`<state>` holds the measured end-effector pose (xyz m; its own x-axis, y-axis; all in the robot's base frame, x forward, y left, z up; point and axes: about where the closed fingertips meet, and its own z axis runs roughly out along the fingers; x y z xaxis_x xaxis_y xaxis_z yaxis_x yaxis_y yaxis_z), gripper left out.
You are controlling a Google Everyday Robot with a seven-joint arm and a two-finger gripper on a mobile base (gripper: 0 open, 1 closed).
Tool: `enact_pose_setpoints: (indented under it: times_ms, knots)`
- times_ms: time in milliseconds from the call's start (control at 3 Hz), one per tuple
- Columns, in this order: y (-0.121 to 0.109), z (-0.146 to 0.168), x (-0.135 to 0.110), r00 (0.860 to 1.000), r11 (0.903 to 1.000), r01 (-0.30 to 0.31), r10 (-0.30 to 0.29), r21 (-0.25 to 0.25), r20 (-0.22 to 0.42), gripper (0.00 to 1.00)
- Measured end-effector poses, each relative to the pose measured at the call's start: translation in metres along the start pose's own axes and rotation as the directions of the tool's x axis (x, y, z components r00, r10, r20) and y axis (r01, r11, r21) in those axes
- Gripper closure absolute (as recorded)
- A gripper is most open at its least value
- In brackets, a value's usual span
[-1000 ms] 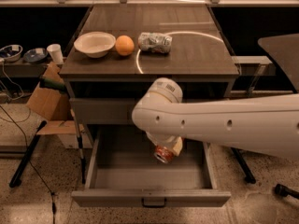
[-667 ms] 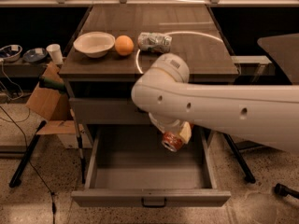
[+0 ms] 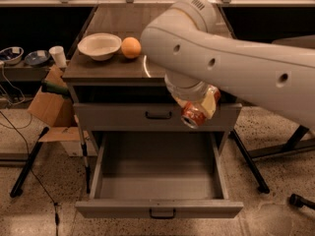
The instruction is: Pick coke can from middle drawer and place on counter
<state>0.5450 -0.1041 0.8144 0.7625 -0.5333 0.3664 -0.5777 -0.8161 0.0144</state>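
Observation:
My gripper (image 3: pixel 197 108) hangs under the big white arm, in front of the counter's front edge and above the open middle drawer (image 3: pixel 158 209). It is shut on the coke can (image 3: pixel 193 116), a red can with a silver end, held tilted in the air. The drawer's grey tray (image 3: pixel 157 171) holds nothing that I can see. The counter (image 3: pixel 110 69) is a dark wood-grain top with a pale arc mark; the arm hides its right half.
A white bowl (image 3: pixel 99 45) and an orange (image 3: pixel 131 47) sit on the counter's left part. A closed drawer with a black handle (image 3: pixel 158 115) is above the open one. A cardboard box (image 3: pixel 49 107) and cups (image 3: pixel 58 56) stand left; table legs stand right.
The gripper has lifted the coke can up out of the drawer tray to the height of the upper drawer front. The arm has risen and now covers the can on the counter.

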Motion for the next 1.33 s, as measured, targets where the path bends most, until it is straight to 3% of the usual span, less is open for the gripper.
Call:
enact_pose_setpoints:
  times_ms: [667,1000,1333]
  knots:
    - [-0.042,-0.047,0.07,0.998,0.9973,-0.032,0.035,0.066,-0.047,1.0]
    - [-0.06,-0.059,0.107,0.996,0.9893,-0.066,0.073,0.13,-0.053,1.0]
    - [-0.071,-0.061,0.138,0.993,0.9718,-0.101,0.112,0.213,-0.039,1.0]
